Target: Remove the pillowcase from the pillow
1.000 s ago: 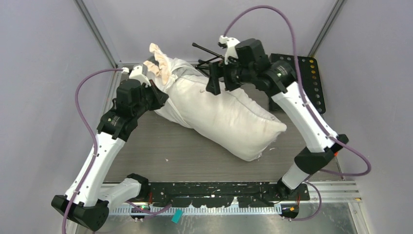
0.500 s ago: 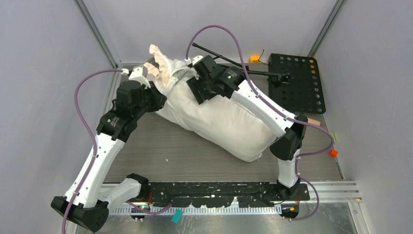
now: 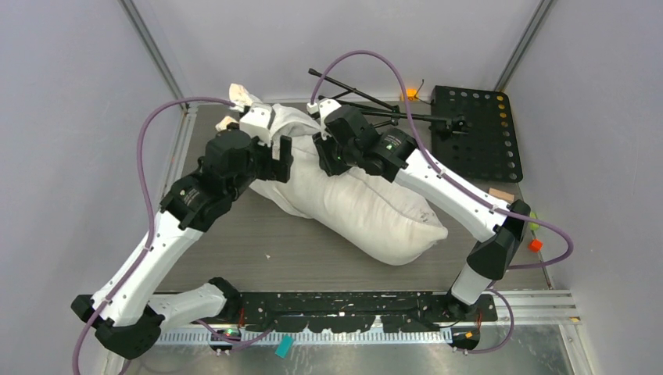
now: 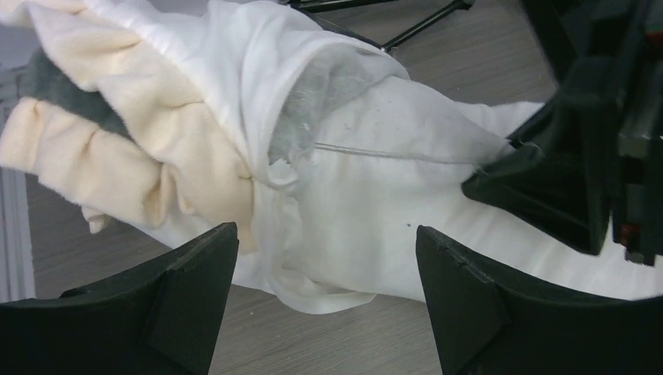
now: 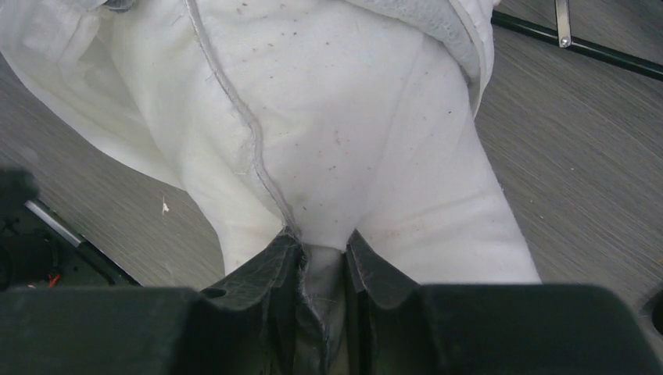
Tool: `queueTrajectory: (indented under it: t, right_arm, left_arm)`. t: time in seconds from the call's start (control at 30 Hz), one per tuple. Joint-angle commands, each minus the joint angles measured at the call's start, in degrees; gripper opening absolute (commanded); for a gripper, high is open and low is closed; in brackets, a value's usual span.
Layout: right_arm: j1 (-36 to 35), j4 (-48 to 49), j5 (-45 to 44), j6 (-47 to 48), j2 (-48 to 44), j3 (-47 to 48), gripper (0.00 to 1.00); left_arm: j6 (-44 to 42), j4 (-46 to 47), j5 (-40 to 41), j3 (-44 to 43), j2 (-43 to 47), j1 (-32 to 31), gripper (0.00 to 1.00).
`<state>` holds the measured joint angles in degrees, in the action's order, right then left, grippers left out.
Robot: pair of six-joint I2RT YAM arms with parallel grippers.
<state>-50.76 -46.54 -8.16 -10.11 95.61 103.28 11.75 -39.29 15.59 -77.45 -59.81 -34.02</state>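
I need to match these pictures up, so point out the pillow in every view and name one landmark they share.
Top external: the pillow lies diagonally across the centre.
Left wrist: centre to right, beside the frilled pillowcase.
Right wrist: fills the upper middle.
Landmark: the right gripper, at the right edge of the left wrist view and bottom centre of its own, pinching the pillow.

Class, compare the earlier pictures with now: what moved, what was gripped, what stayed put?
The right gripper swung left and down, and now pinches the pillow. The left gripper shifted right; it is open. The pillowcase stays bunched at the pillow's far left end.
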Motion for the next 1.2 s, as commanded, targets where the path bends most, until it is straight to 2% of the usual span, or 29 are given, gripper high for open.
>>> queueTrajectory:
  t: [0.0,0.23,0.43,0.53,0.7,0.9,1.03,1.17]
  right_arm:
    - [0.3,0.0,0.8,-1.2,-0.4,2.4,0.25]
    - [0.3,1.4,4.3,-2.6,-2.6,0.3,0.13]
    - [0.2,1.9,4.1,-3.5,-7.4,-4.4,0.09]
    - [0.3,2.0,3.2,-5.3,-9.0,-6.6,0.01]
    - [0.4,-0.9,0.5,-6.9,-11.7,-9.7,0.00]
    - [0.3,-3.0,1.3,-6.6,-18.7,-15.0,0.00]
    - [0.6,-4.8,-2.4,-6.5,-21.6,-17.1,0.00]
    - [3.4,-5.8,-7.0,-8.2,-23.6,-17.2,0.00]
  left_arm:
    - [-8.3,1.3,7.7,-0.5,0.7,-5.5,0.88]
    - [-14.3,2.7,23.8,-2.5,-6.9,-6.0,0.89]
    - [-16.6,3.3,27.5,-4.0,-12.1,-4.5,0.82]
    - [-13.0,2.8,30.0,-5.3,-12.8,1.3,0.72]
    - [-9.4,1.7,27.1,-7.0,-12.0,13.2,0.54]
    - [-7.1,-1.6,20.9,-11.3,-14.3,22.5,0.37]
    - [-3.2,-9.0,18.8,-16.5,-19.1,26.8,0.31]
    - [2.0,-8.8,9.4,-13.4,-19.4,31.4,0.30]
